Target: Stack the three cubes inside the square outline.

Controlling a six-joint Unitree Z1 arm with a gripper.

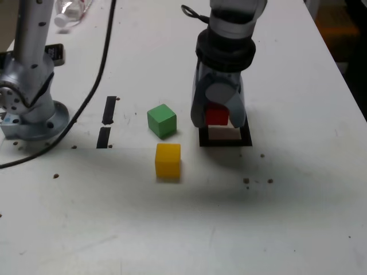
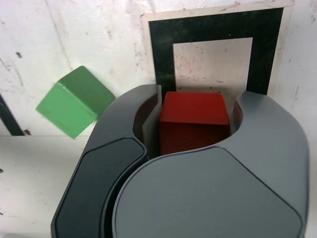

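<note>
Grey gripper (image 2: 198, 96) pinching solid red cube (image 2: 194, 109) at the flat black square frame (image 2: 213, 29). Solid green cube (image 1: 162, 121) and solid yellow cube (image 1: 168, 161) on white tabletop (image 1: 304, 212), off the frame's exterior-view left edge.

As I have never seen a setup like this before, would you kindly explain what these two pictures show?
You are looking at one robot arm ending in a pair of rounded grey jaws. The exterior view comes from a camera standing off the arm; the wrist view comes from one mounted on the arm itself, looking past the jaws at the surface.

On the white table lie a green cube and, nearer the exterior camera, a yellow cube. There is also a black square outline and, towards the exterior view's left, two short black strips.

The red cube sits between the jaws, apparently gripped, by the outline.
</note>
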